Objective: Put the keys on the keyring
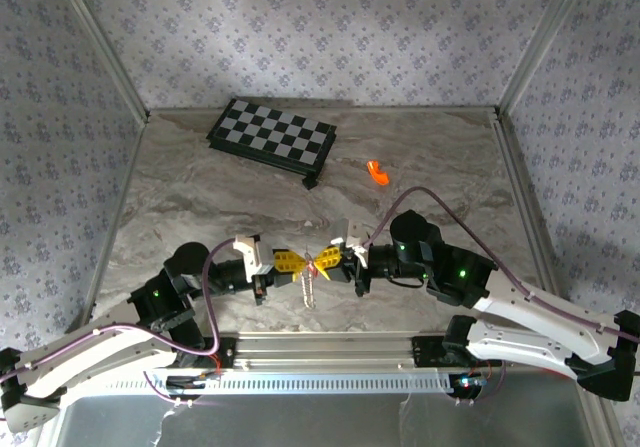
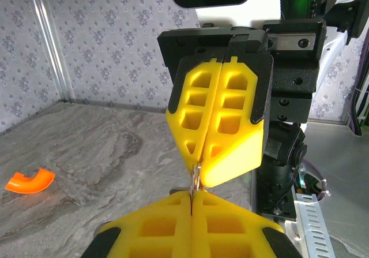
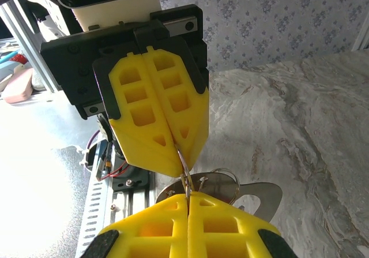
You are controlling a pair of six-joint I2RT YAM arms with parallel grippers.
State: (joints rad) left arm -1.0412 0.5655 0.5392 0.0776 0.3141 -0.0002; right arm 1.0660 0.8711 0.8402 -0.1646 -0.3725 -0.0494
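My two grippers meet tip to tip well above the front part of the table. The left gripper [image 1: 303, 262] and the right gripper [image 1: 326, 259] are both shut on the keyring [image 1: 314, 261], a thin silver loop pinched between the yellow fingertips. From the left wrist, my left gripper [image 2: 191, 193] clamps the keyring [image 2: 196, 180] from the side. From the right wrist, my right gripper [image 3: 187, 195] grips the keyring [image 3: 183, 163]. A short silvery chain [image 1: 308, 289] hangs down. A speck of red, seemingly the keys [image 1: 320, 255], sits at the meeting point. Flat silvery metal [image 3: 256, 193] dangles beneath.
A black-and-white chequered board [image 1: 272, 137] lies at the back of the marble table [image 1: 200, 197]. A bright orange curved piece [image 1: 377, 172] rests right of it, also visible on the left wrist side [image 2: 30, 181]. Metal rails and wallpapered walls enclose the table.
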